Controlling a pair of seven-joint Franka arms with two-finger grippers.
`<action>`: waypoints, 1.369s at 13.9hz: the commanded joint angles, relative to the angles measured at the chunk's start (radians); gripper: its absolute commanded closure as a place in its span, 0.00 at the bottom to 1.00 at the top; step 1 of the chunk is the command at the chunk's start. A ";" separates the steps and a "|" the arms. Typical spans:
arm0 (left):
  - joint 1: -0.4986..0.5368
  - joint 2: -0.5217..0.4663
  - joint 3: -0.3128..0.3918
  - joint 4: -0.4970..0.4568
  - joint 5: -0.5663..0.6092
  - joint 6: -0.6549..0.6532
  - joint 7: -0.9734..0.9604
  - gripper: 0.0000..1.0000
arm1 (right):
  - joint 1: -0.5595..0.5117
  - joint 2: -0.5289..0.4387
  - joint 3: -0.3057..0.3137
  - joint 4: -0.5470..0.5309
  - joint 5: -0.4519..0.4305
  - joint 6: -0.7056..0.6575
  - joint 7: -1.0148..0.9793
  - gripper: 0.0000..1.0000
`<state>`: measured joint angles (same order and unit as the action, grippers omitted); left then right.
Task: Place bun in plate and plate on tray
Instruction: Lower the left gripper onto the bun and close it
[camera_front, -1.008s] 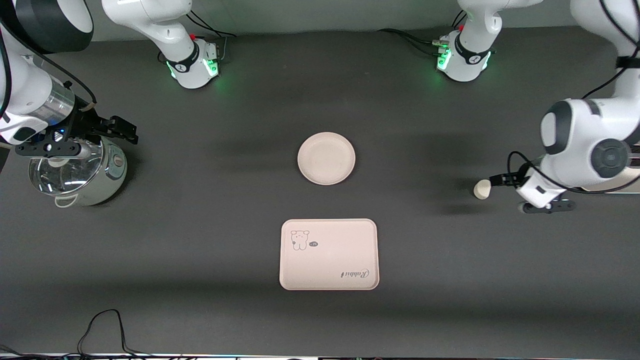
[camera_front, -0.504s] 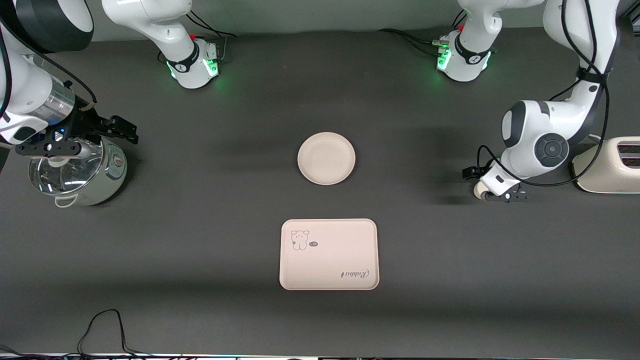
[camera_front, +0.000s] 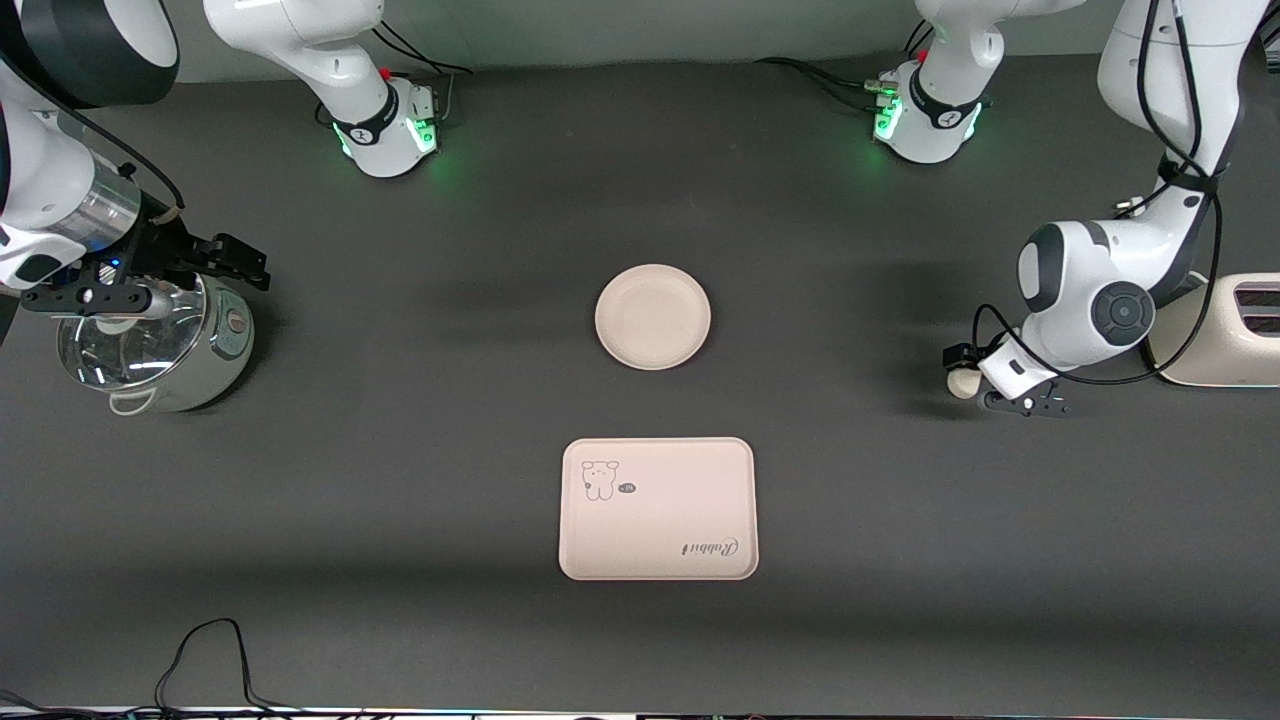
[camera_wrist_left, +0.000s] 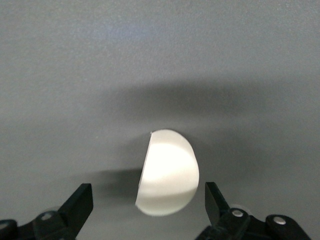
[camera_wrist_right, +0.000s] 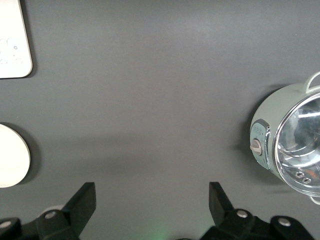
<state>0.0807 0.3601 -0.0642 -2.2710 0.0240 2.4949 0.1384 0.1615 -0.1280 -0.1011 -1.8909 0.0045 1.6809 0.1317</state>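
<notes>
The left gripper is low at the table with its fingers spread wide, and the bun lies between them, not yet clamped, toward the left arm's end of the table. The right gripper, also open, waits over a glass-lidded pot. The plate holds nothing. The tray, nearer to the front camera, also holds nothing.

Bare tabletop btwn bun & plate; toaster, prob. touching nothing, crowds left arm.
</notes>
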 joint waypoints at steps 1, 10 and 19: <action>-0.001 0.011 -0.003 0.001 0.007 0.018 0.012 0.00 | 0.001 -0.009 -0.006 -0.010 0.006 0.008 -0.014 0.00; -0.003 0.002 -0.005 0.010 0.001 -0.004 0.001 0.70 | 0.006 -0.010 0.006 -0.005 0.005 0.023 -0.017 0.00; 0.022 -0.315 0.003 0.200 -0.002 -0.577 -0.008 0.69 | 0.009 -0.009 -0.005 -0.010 0.006 0.026 -0.015 0.00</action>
<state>0.0868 0.1820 -0.0612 -2.0730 0.0228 2.0416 0.1369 0.1648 -0.1283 -0.0987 -1.8959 0.0045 1.6954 0.1317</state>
